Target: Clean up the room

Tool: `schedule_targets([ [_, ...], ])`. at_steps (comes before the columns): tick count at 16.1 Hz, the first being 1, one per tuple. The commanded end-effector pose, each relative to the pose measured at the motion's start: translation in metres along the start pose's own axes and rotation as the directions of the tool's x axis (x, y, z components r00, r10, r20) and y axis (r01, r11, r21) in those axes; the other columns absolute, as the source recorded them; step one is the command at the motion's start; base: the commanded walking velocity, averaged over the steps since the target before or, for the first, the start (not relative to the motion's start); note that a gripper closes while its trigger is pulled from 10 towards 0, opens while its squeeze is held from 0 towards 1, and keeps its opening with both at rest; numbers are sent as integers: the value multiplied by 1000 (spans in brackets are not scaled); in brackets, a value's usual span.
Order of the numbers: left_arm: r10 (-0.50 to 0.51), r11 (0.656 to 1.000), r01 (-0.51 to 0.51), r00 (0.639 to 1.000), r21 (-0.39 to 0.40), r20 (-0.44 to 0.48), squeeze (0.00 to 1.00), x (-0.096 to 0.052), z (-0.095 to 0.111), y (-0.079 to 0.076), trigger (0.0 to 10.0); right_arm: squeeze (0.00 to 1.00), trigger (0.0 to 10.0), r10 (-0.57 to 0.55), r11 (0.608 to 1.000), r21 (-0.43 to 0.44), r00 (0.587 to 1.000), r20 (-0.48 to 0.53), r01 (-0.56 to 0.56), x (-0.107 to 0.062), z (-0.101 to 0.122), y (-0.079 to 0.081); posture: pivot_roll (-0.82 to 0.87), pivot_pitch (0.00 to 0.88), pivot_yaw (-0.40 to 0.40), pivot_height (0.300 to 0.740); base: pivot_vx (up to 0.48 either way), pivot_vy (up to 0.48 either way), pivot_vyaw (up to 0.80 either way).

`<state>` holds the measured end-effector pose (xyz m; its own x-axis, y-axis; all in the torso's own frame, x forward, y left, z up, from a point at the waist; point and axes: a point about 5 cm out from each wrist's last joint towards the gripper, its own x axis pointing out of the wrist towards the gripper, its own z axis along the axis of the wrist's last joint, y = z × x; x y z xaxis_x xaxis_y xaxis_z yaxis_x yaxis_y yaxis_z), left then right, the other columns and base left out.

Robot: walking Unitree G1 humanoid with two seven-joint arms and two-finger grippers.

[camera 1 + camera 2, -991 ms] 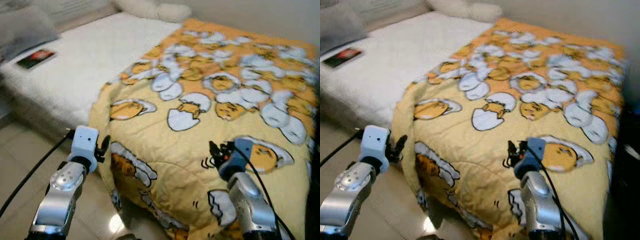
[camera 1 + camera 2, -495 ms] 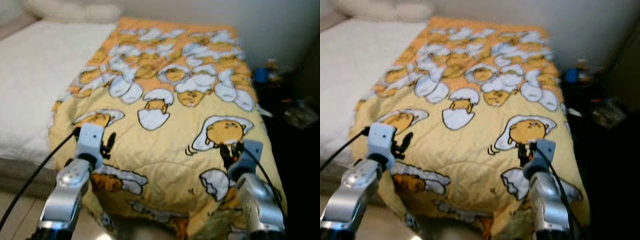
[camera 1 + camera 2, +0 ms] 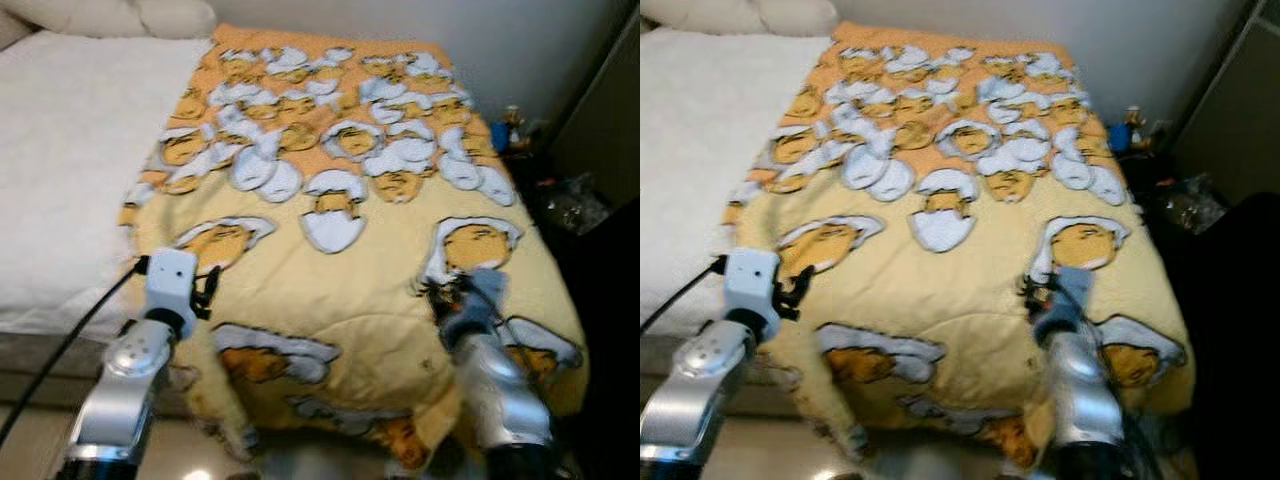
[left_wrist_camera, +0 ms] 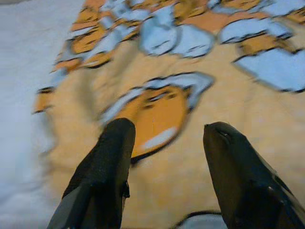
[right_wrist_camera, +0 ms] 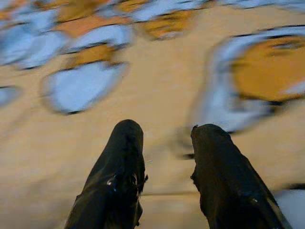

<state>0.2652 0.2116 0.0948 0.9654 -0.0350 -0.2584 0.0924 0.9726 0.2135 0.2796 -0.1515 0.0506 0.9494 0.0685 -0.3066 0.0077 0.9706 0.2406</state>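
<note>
A yellow-orange quilt (image 3: 350,250) printed with egg cartoons covers the right part of a bed, and its front edge hangs over the foot. The bare white mattress cover (image 3: 60,170) lies to its left. My left gripper (image 3: 207,291) hovers at the quilt's front left corner. In the left wrist view it (image 4: 167,131) is open above the quilt with nothing between its fingers. My right gripper (image 3: 440,292) hangs over the quilt's front right part. It (image 5: 164,131) is open too, just above the fabric.
White pillows (image 3: 110,15) lie at the head of the bed. To the right of the bed are a dark floor strip with clutter (image 3: 575,200), a small blue item (image 3: 500,135) and a dark cupboard side (image 3: 600,110). Tiled floor (image 3: 30,440) shows at the lower left.
The camera has swung right, so the quilt now sits in the middle of the view. Both arms stay held out in front, and both grippers stay open.
</note>
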Motion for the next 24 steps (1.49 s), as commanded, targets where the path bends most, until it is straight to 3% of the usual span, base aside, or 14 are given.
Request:
schedule_targets([
  [1, -17, 1000, 17, 1000, 3, 18, 0, 3, 7, -4, 10000, 0, 10000, -23, 999, -27, 999, 22, 24, 1, 7, -8, 19, 0, -10, 740, 0, 458, 0],
  [8, -32, 999, 31, 999, 36, 21, 0, 5, 9, -3, 10000, 0, 10000, -17, 999, -28, 1000, 21, 17, 5, 4, -4, 33, 0, -10, 740, 0, 478, -623],
  [14, -40, 998, 39, 999, 55, 23, 0, 7, 10, -2, 10000, 0, 10000, 3, 999, -46, 1000, 18, -3, 6, 2, 1, 33, 0, -10, 740, 0, 480, 0],
  [17, -46, 996, 44, 998, 75, 35, 0, 8, 12, -4, 10000, 0, 10000, 11, 998, -58, 1000, 21, -9, 7, 3, 2, 33, 0, -10, 740, 0, 0, 0],
  [24, -20, 1000, 20, 999, 19, 50, 0, 9, 14, -5, 10000, 0, 10000, 46, 993, -108, 999, 13, -45, 8, 5, 5, 31, 0, -13, 740, 0, 0, 0],
])
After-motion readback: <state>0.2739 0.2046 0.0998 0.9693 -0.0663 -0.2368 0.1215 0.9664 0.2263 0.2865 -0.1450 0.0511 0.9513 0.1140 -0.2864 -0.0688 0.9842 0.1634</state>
